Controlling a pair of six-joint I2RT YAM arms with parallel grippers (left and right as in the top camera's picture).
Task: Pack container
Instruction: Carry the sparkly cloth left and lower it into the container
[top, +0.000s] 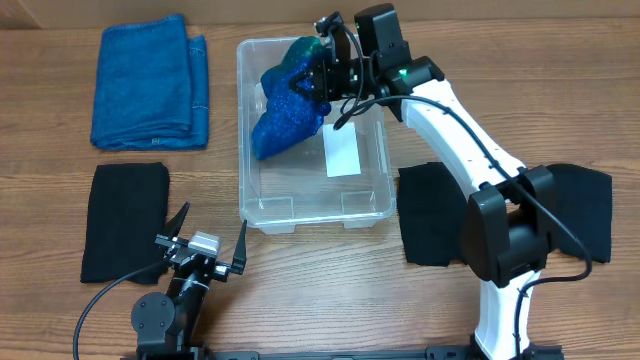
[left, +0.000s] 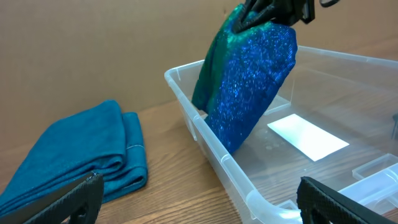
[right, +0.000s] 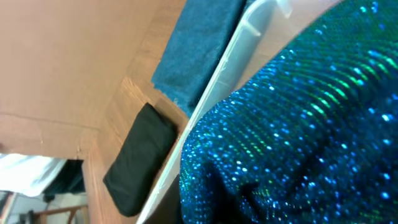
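wood table (top: 330, 310), clear container (top: 243, 130), r fingers (top: 322, 72) tight on sparkly blue cloth (top: 283, 115) inside, l fingers (top: 214, 220) spread

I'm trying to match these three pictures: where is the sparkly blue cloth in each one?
Overhead: sparkly cloth upper centre, hanging into the container.
Left wrist: cloth top centre.
Right wrist: cloth fills the right half.
Shared landmark: folded blue towel beside the container.
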